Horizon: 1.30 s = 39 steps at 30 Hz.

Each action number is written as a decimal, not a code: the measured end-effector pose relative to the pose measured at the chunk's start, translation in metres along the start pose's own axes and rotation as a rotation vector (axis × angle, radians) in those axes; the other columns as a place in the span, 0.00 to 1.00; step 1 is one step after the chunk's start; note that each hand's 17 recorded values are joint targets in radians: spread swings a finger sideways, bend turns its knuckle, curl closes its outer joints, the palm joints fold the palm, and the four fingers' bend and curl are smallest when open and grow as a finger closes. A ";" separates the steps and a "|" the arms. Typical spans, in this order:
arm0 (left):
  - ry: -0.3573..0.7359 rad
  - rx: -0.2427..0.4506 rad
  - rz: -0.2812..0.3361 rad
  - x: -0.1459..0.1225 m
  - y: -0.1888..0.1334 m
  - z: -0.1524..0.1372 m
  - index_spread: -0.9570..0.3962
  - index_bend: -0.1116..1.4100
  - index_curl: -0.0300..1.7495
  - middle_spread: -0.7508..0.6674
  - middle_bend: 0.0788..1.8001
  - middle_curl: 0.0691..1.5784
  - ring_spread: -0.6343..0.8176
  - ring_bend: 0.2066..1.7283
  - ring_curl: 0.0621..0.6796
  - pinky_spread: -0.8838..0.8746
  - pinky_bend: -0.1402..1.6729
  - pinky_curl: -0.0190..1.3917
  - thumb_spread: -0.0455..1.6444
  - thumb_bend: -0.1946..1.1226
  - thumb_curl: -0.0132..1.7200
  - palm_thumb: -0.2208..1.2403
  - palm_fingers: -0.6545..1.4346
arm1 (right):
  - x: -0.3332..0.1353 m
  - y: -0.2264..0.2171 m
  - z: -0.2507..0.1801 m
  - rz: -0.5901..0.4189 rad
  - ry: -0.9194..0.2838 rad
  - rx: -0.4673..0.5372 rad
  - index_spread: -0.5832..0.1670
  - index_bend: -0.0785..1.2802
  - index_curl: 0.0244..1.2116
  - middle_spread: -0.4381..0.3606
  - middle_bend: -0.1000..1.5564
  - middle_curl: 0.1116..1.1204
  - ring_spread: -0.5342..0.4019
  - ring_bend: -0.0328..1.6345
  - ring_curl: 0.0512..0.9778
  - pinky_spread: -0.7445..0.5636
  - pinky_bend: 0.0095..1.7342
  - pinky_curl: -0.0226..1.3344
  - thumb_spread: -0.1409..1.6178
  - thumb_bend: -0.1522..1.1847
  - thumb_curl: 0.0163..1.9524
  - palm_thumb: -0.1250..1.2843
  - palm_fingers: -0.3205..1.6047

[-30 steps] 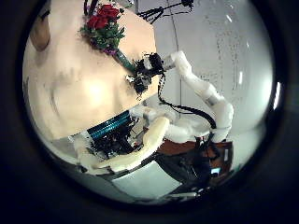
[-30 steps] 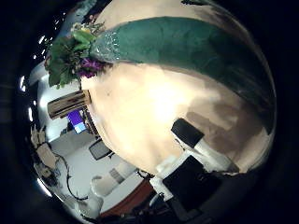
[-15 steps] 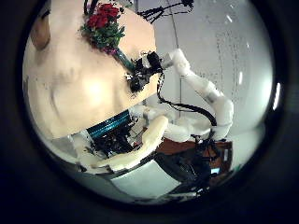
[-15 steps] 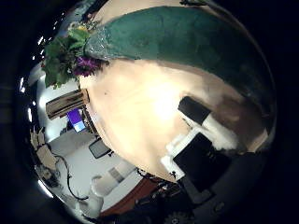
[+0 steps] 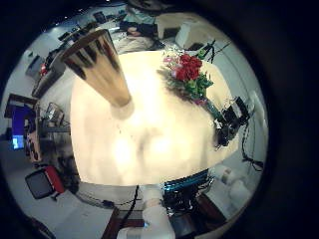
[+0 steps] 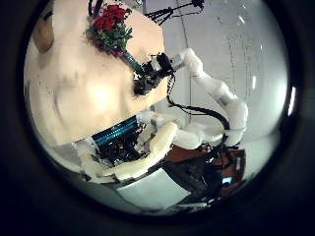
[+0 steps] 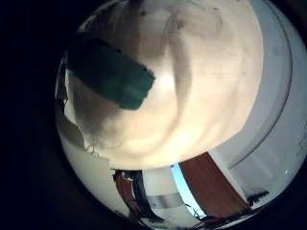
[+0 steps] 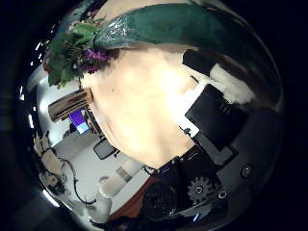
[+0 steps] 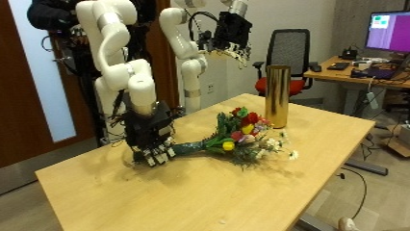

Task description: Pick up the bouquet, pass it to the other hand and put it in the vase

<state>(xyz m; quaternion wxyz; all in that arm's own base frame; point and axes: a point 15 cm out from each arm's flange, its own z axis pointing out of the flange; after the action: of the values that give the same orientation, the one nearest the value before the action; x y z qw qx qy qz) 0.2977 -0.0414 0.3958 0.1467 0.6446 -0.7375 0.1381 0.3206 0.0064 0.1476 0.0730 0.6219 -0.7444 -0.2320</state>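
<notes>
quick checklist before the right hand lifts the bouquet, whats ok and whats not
1. Right hand down on the table at the bouquet's stem end: ok.
2. Fingers closed round the green stem wrap: cannot tell, the outside view hides the contact.
3. Bouquet lying flat on the table, flower heads toward the vase: ok.
4. Vase upright on the table, standing apart from the flowers: ok.
5. Left hand raised well above the table, clear of the lift path: ok.
6. Left hand ready to receive: not ok, it is high up and far from the bouquet.

Office chair (image 9: 294,50), desk (image 9: 371,79), monitor (image 9: 390,31)
</notes>
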 end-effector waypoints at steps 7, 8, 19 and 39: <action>-0.003 0.010 -0.003 -0.003 0.003 -0.003 0.83 0.19 0.21 0.75 0.08 0.18 0.77 0.21 0.15 0.77 0.18 0.22 0.54 0.12 0.19 0.31 0.44 | 0.001 -0.002 0.005 0.006 -0.001 -0.026 0.46 0.22 0.36 0.43 0.39 0.31 0.36 0.55 0.23 0.45 0.40 0.03 0.61 0.09 0.26 0.68 0.56; -0.003 0.010 -0.004 -0.004 0.004 -0.003 0.83 0.19 0.21 0.75 0.08 0.18 0.77 0.21 0.15 0.77 0.18 0.22 0.54 0.12 0.19 0.31 0.44 | 0.001 -0.002 0.005 0.008 -0.001 -0.027 0.47 0.22 0.36 0.43 0.38 0.31 0.36 0.56 0.22 0.45 0.40 0.02 0.61 0.09 0.26 0.68 0.55; -0.003 0.014 -0.010 -0.006 0.004 -0.005 0.83 0.19 0.21 0.75 0.08 0.18 0.77 0.22 0.16 0.77 0.18 0.22 0.54 0.12 0.19 0.31 0.44 | 0.001 -0.006 0.016 0.005 0.015 -0.045 0.53 0.20 0.37 0.53 0.39 0.32 0.42 0.56 0.21 0.53 0.39 0.01 0.62 0.10 0.26 0.67 0.49; -0.006 0.025 -0.002 -0.006 0.002 -0.009 0.83 0.19 0.21 0.75 0.08 0.18 0.77 0.22 0.14 0.76 0.19 0.21 0.54 0.12 0.19 0.31 0.44 | 0.007 -0.012 0.016 0.014 0.064 -0.031 0.20 0.29 0.54 0.19 0.54 0.52 0.21 0.69 0.38 0.16 0.68 0.18 0.55 0.09 0.27 0.72 0.79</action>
<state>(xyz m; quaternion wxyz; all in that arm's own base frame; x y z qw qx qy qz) 0.2967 -0.0324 0.4022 0.1366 0.6474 -0.7356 0.1453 0.3235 0.0017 0.1271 0.1081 0.6227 -0.7422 -0.2231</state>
